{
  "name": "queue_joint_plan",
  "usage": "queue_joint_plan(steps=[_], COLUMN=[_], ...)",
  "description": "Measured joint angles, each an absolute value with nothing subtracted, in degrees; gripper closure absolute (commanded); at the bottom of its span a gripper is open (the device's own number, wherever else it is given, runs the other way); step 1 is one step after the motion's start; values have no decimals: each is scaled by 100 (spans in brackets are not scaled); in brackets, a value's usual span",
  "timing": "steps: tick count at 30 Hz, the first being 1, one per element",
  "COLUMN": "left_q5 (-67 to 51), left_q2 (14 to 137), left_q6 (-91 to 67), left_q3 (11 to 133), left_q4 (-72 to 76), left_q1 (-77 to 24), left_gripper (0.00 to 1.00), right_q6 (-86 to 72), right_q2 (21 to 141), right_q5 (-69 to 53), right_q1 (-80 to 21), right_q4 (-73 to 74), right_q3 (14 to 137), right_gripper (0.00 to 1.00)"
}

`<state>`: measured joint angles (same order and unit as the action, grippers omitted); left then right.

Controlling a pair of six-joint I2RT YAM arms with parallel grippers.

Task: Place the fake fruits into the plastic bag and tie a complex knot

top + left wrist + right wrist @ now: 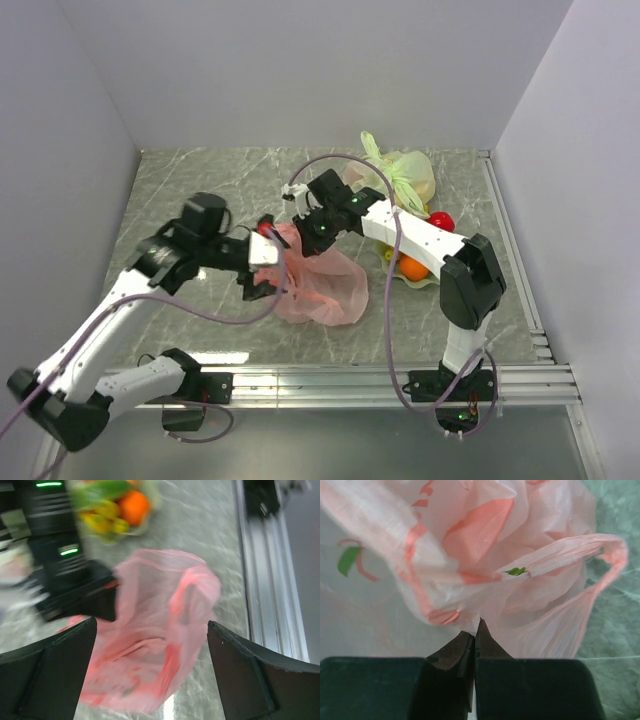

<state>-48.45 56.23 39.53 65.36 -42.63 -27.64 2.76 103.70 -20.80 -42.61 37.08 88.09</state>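
The pink plastic bag lies crumpled on the table between both arms. My right gripper is shut on a pinch of the plastic bag at its top edge, and one loop handle hangs free to the right. My left gripper stands wide open over the plastic bag, with its fingers either side and nothing gripped. The fake fruits sit on a plate to the right: an orange, yellow bananas, a green piece and a red one.
A pale green-yellow knotted bag lies at the back right, behind the fruit plate. A metal rail runs along the table's right edge and another along the near edge. White walls enclose three sides.
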Motion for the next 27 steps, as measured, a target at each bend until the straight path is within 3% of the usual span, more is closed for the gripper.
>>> queue_joint_plan(steps=[5, 8, 11, 12, 14, 15, 18, 19, 23, 24, 27], left_q5=[-3992, -3568, -3135, -3011, -2847, -2801, -2709, -2696, -2657, -2652, -2685], left_q2=[6381, 6820, 7067, 7118, 7140, 7122, 6967, 6855, 6451, 6366, 6106], left_q6=[4751, 5148, 5588, 5730, 5957, 6084, 6388, 6521, 6965, 7008, 6895], left_q3=[6466, 6248, 5638, 5417, 5043, 4888, 4665, 4624, 4565, 4545, 4532], left_q4=[-4654, -4823, -5074, -5236, -5524, -5690, -5961, -6016, -6055, -6064, -6132], left_q1=[-3881, -4171, -4187, -4185, -4198, -4211, -4237, -4237, -4246, -4246, -4250], left_gripper=[1, 6, 26, 41, 55, 68, 90, 92, 90, 77, 54], right_q6=[34, -25, -10, 8, 62, 95, 167, 196, 255, 266, 285], right_q2=[10628, 10628, 10628, 10628, 10645, 10696, 10954, 11052, 11424, 11500, 11574], right_q5=[-2335, -2414, -2456, -2469, -2475, -2477, -2473, -2475, -2567, -2602, -2585], right_q1=[-4047, -3983, -3896, -3844, -3671, -3542, -3144, -3030, -2823, -2827, -2867], right_q4=[3929, 4034, 4056, 4075, 4163, 4233, 4303, 4309, 4429, 4469, 4508], right_q3=[8912, 8976, 8997, 9000, 9039, 9135, 9564, 9692, 9994, 10025, 9985], right_gripper=[100, 100, 100, 100, 100, 100, 100, 100, 100, 100, 100])
